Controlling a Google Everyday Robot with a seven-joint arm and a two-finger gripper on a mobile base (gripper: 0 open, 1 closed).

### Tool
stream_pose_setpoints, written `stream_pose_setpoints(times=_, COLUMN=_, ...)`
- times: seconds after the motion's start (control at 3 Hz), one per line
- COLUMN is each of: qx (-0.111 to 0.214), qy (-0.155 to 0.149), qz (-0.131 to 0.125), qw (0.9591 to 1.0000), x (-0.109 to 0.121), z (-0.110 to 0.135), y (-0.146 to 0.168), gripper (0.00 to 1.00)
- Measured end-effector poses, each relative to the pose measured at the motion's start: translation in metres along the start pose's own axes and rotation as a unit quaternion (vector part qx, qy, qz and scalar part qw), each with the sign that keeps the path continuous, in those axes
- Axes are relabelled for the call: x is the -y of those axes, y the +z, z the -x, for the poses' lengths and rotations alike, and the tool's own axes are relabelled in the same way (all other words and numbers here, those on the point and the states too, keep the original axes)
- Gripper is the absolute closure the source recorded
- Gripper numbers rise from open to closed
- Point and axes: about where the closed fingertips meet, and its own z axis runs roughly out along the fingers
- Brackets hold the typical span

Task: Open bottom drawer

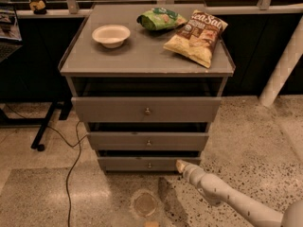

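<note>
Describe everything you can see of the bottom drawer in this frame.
The bottom drawer is the lowest, slimmest of three fronts on the grey cabinet, plain and matte-looking, with one small round metal knob at its centre. It sits level just above the speckled floor, below the middle drawer, with a dark gap over its top edge; it looks barely pulled out, if at all. The tool is low by the front's right end, right of the knob; whether it touches the front cannot be told.
</note>
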Motion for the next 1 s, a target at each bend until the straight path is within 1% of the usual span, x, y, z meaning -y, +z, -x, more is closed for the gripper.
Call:
stream_pose_setpoints(times=0.33, qx=0.010, qy=-0.020, qz=0.034, qw=0.9992, x=-0.001, z=0.004, y=0.001, gripper=1.00)
stream_pose_setpoints(times=0.67, qx=0.021, qy=-0.059, qz=0.072, qw=0.9954, x=0.007, z=0.015, y=0.005, gripper=1.00)
stream_pose_setpoints(times=1.0, qx=0.009, qy=-0.065, qz=0.098, qw=0.9930, x=0.000, z=0.013, y=0.003, gripper=1.00)
